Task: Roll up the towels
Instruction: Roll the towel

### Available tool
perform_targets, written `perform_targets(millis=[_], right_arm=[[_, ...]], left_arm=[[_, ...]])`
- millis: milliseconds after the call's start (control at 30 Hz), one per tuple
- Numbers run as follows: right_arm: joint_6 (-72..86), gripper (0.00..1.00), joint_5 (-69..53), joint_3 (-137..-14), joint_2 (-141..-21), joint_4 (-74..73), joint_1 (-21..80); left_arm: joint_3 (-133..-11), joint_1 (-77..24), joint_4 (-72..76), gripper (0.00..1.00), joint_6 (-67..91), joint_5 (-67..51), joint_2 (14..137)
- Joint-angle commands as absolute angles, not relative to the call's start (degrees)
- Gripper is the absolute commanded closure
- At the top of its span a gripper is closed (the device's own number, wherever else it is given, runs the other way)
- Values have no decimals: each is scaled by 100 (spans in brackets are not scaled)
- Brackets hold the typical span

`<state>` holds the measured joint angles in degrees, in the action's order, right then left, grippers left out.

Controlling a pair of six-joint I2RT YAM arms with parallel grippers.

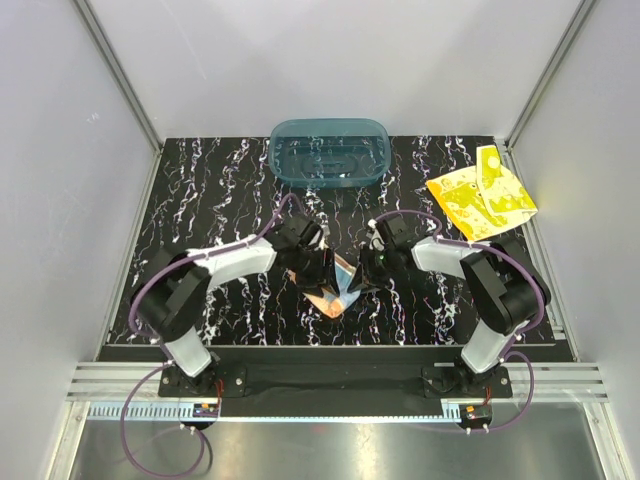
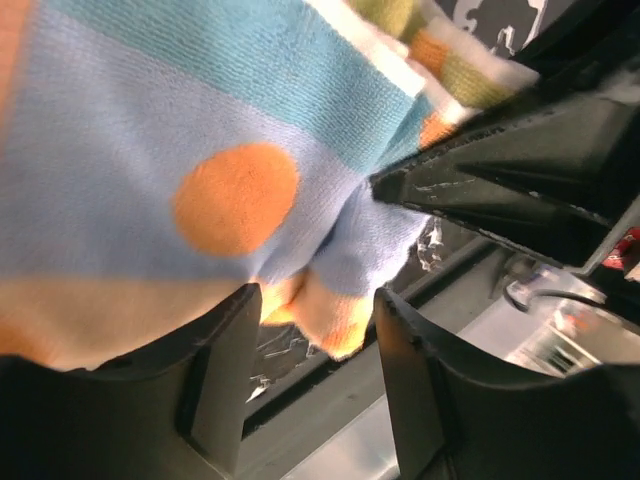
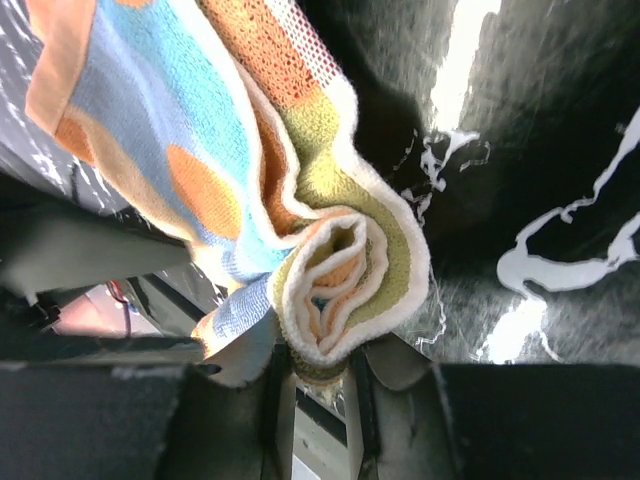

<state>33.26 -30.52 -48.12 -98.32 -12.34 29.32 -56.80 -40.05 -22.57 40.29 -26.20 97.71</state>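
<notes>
The dotted towel (image 1: 335, 293) is bunched between the two arms at the middle of the black marbled mat (image 1: 200, 180), near its front edge. The right gripper (image 3: 322, 365) is clenched on the towel's rolled end. Its wrist view shows layers of white, orange and green cloth curled in a tight spiral and squeezed between the two fingers, with the light blue, orange-dotted part trailing up and to the left. The left gripper (image 2: 318, 300) stands released: its fingers (image 2: 225, 380) are apart above the cloth, and a loose blue and orange fold lies below the gap unpinched. The yellow towel (image 1: 482, 196) lies partly folded at the mat's far right corner, well apart from both grippers. A teal tub (image 1: 329, 152) sits at the middle of the far edge
</notes>
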Motion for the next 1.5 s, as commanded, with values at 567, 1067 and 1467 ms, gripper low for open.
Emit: perform_targets(millis=[567,1067,1467], right_arm=[[3138,79,-2505,-5537,-9721,-2698,3182],[3050,78,-2522,-5607,-9852,-2812,3182],[2690,68,-2400,-6002,-10178,-3304,3173]], left_arm=[[-6487,-6864,-2699,45,2742,1293,9404],[-6109,-6856,-2399,46,2839,1450,10230],[-5643,-6566,-2522,62,3278,1775,10424]])
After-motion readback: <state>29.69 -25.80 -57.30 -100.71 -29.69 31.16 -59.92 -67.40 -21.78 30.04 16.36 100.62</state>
